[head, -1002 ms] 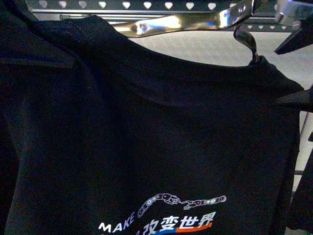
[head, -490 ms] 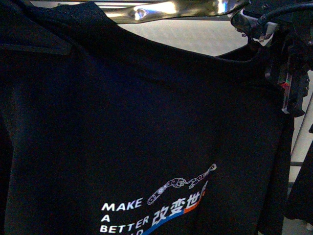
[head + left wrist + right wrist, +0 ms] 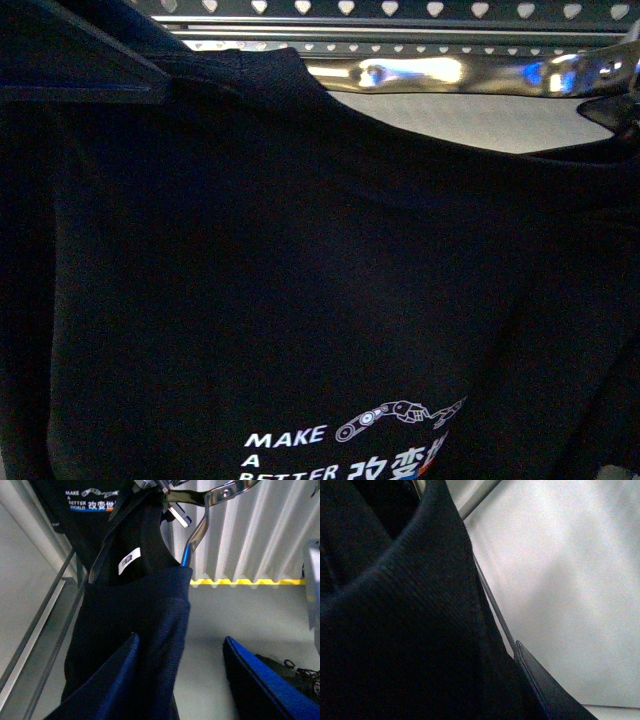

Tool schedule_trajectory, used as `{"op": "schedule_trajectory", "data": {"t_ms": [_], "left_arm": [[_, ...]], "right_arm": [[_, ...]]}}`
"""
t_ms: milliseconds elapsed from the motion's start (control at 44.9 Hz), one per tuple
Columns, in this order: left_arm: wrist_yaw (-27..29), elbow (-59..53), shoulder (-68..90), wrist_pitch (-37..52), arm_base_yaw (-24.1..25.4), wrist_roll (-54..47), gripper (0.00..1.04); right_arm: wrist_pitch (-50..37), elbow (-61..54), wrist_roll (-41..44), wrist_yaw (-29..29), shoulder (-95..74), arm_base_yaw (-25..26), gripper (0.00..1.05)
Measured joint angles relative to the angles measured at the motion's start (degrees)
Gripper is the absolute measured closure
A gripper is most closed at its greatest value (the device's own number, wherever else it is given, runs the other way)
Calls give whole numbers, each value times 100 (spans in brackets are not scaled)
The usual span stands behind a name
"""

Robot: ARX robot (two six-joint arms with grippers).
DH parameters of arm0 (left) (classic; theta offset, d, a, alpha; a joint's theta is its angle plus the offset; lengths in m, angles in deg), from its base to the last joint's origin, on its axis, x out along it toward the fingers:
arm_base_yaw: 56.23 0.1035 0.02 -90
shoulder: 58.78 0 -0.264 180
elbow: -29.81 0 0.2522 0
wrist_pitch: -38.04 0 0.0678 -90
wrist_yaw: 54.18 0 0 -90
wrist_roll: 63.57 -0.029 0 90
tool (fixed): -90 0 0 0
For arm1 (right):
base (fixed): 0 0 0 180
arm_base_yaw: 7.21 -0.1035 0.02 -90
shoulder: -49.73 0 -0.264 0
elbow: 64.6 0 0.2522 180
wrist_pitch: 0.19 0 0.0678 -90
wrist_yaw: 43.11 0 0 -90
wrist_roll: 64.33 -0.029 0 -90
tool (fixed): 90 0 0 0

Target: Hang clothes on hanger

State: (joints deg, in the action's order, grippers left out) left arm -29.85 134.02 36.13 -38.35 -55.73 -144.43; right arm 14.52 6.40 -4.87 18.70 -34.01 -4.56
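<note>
Mostly black knit: T-shirt [image 3: 300,280] hung just below the rack rail [image 3: 420,12], a chrome coat hanger [image 3: 420,72] through its neck.
Rail grey metal, flat, punched with small heart-shaped holes; coat hanger under it polished, curved, blue-tipped. Shirt cloth matte, ribbed at the collar edge, white label [image 3: 129,560] inside the neck; white lettering [image 3: 290,450] far below the rail. Left gripper [image 3: 180,637] released, its blue wedge fingers [image 3: 119,682] spread wide, cloth hanging against one. Right gripper [image 3: 532,672]: one dark finger seen against the ribbed edge; clenched or released, could not tell. Grey floor [image 3: 240,615] lay open beside the shirt's free edge, well below the rail.
</note>
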Motion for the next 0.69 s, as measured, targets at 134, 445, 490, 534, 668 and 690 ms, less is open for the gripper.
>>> {"op": "schedule_trajectory", "data": {"t_ms": [134,445,490,534,668,690], "left_arm": [[-138,0,-20,0,-125,2,25],[1711,-1355,-754,2706,-284,1912,7],[2280,-1775,-940,3613,-345,2767,7],[2848,-2024,-1049,4511,-356,3654,7],[3147,-2100,-1097,7036,-168,6048,7],[3163,-2063,-1115,7344,-136,6470,7]], "right_arm": [[-363,-601,-553,-168,487,380,91],[-234,-2024,-1349,-903,1558,566,91],[-216,-2210,-1467,-765,1659,518,91],[-168,-2400,-1635,-490,1740,522,92],[-229,-2885,-2415,-15,1864,651,94],[-275,-2957,-2610,55,1871,649,94]]}}
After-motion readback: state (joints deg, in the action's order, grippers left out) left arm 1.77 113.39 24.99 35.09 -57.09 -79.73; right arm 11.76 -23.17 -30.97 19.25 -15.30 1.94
